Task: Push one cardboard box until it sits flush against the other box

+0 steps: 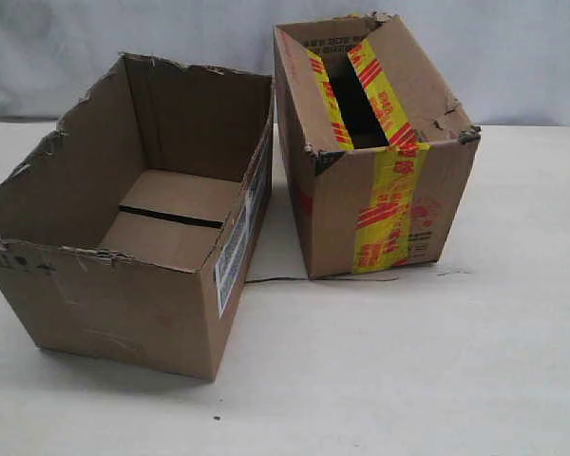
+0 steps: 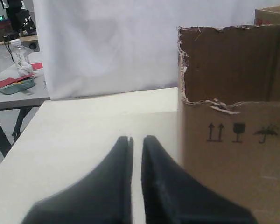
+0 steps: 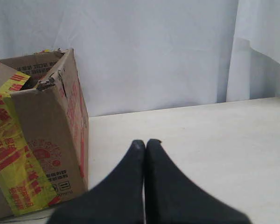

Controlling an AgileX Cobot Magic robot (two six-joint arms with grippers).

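The cardboard box stands on the left of the table, plain brown, topless, with a ragged rim and a white label on its right side. The other box, with yellow red-printed tape, stands to its right. Their far corners nearly meet, and a wedge of table widens between them toward the front. Neither gripper shows in the exterior view. My left gripper is shut to a thin slit, empty, beside the cardboard box with its black symbols. My right gripper is shut and empty, apart from the other box.
A white curtain hangs behind the table. A thin dark strand lies on the table between the boxes. Off the table's left edge stands a side table with a bottle and a tray.
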